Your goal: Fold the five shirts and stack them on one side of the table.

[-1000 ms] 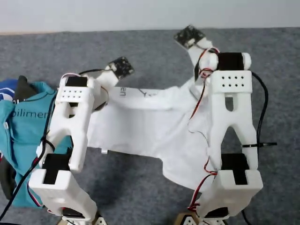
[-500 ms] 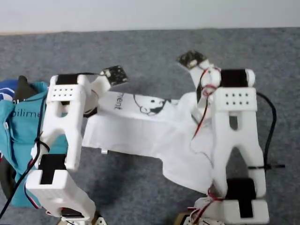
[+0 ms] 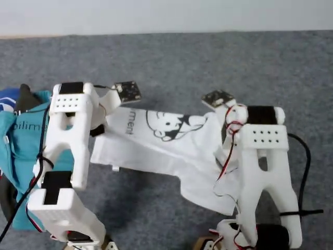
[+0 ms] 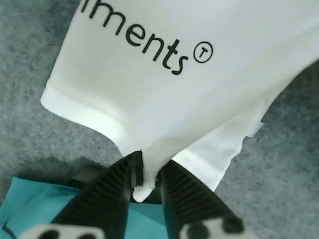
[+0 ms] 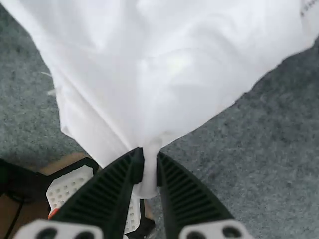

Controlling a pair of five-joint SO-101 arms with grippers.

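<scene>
**Concealed and Cropped Items**

- White shirt: in the high view, its left hem is covered by the left arm and its right side by the right arm. In both wrist views it runs off the picture's edges, and the printed lettering is cut short in the left wrist view.
- Pinched folds: hidden between the clamped fingers of the left gripper and the right gripper.
- Teal shirt: cropped by the picture's edge and partly beneath the left arm. Whether it is folded cannot be told.
- Blue-and-black bundle: cropped and not identifiable.
- Arm bases: cut off at the lower edge of the high view.
</scene>
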